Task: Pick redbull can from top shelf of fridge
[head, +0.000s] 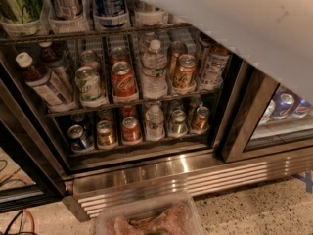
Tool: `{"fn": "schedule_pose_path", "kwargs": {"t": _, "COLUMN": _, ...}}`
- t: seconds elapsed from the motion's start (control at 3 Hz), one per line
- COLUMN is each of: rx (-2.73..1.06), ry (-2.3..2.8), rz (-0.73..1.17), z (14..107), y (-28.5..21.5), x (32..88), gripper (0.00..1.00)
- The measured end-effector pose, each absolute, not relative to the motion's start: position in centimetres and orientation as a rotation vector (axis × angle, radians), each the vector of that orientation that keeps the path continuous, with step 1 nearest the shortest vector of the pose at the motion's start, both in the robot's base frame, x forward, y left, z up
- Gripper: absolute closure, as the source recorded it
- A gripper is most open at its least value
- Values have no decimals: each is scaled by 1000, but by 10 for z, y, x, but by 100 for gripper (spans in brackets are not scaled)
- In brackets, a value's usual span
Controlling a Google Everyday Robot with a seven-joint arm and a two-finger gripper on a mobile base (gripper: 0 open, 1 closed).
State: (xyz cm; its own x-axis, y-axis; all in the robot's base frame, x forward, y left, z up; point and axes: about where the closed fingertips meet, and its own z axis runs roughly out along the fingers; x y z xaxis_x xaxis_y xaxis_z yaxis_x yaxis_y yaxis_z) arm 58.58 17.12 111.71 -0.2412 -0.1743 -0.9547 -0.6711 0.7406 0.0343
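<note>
Gripper outside frame, upper left, state I cannot tell; redbull can (66, 4) seems slippery, dentable: I would grasp mid-body.

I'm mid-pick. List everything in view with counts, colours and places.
fridge: one, black frame, steel grille, fills view
top shelf: one, dark wire, at top
redbull can: one, silver, top shelf, second from left
other top cans: three, green, blue-white, pale, in clear cups
bottles: two, brown, white labels, middle rack left
water bottles: at least three, clear, on both lower racks
lower cans: about nine in front, red, gold, green, blue, white
blue cans: two, behind right door
tub: one, clear, pinkish contents, floor
arm: one, white, across top right
hand: not in view, beyond the top edge
</note>
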Motion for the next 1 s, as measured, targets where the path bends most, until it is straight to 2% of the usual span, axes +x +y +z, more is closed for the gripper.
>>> {"fn": "schedule_pose_path", "kwargs": {"t": 1.0, "rx": -679, "ry": 1885, "rz": 597, "z": 1151, "y": 98, "x": 513, "gripper": 100}}
